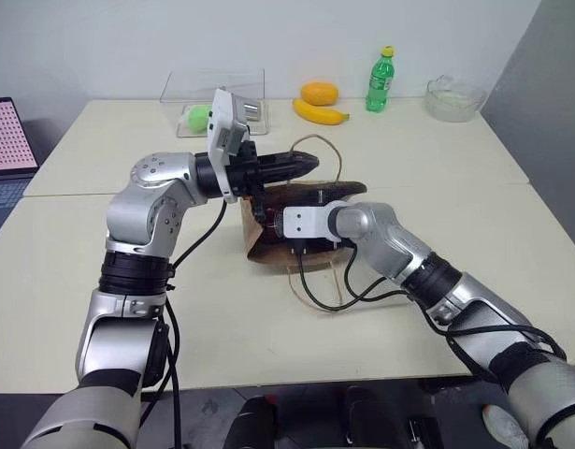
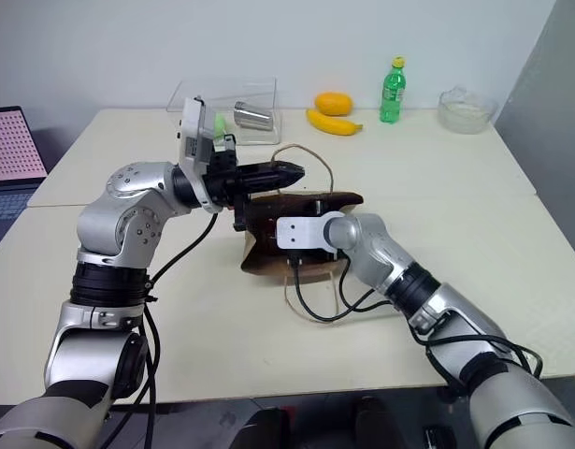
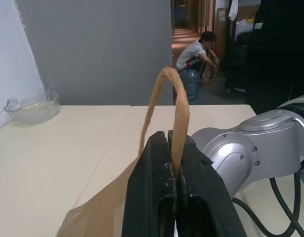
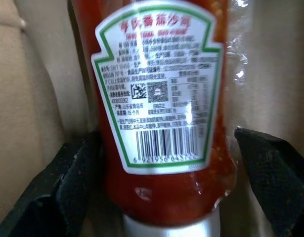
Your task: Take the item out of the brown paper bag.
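you can't see the right gripper's fingers from overhead: they're buried inside the brown paper bag (image 1: 268, 245). inside the bag, the red bottle (image 4: 159, 98) is cut off at top and bottom, its cap end out of frame, and the label's small print is unreadable.

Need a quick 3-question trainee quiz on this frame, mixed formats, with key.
1. True or false: the left gripper is shut on a handle of the brown paper bag.
2. The right gripper is: A) open, fingers either side of the red bottle; B) shut on the banana; C) resting on the table.
3. What colour is the cap of the green bottle?

Key: 1 true; 2 A; 3 yellow.
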